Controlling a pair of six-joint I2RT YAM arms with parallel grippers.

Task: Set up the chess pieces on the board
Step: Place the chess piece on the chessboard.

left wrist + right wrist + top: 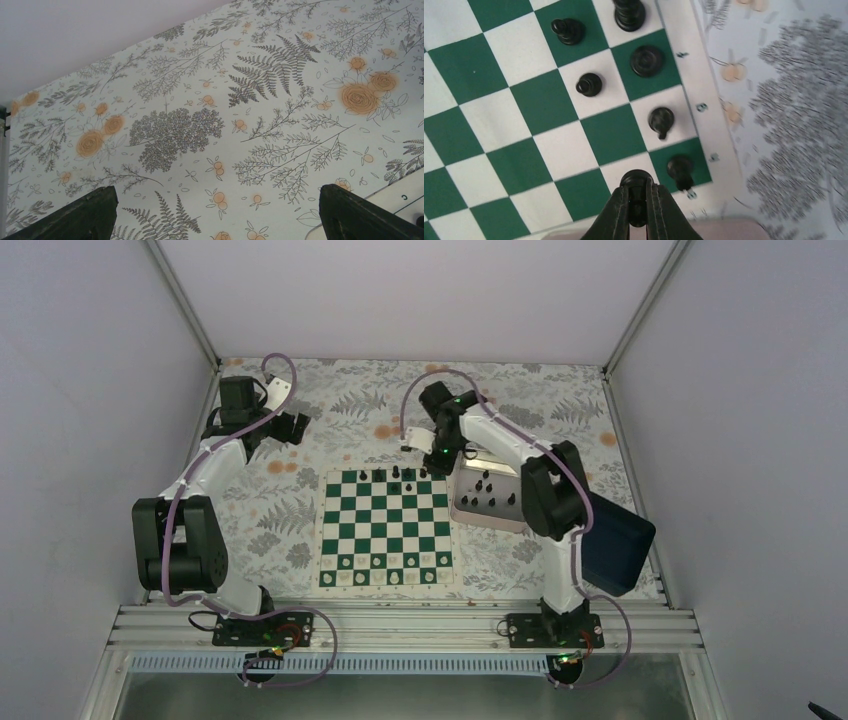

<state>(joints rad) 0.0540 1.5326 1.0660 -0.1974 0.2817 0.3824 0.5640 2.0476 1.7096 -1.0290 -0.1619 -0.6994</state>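
The green and white board lies mid-table. Several black chess pieces stand along its far rows, seen close in the right wrist view. More black pieces lie in the silvery tray right of the board. My right gripper hangs over the board's far right corner, shut on a black piece above a white square. My left gripper is open and empty over the floral tablecloth at the far left, also seen in the top view.
Small white pieces line the board's near rows. A dark blue box leans at the right beside the tray. The floral cloth covers the table, with walls on three sides.
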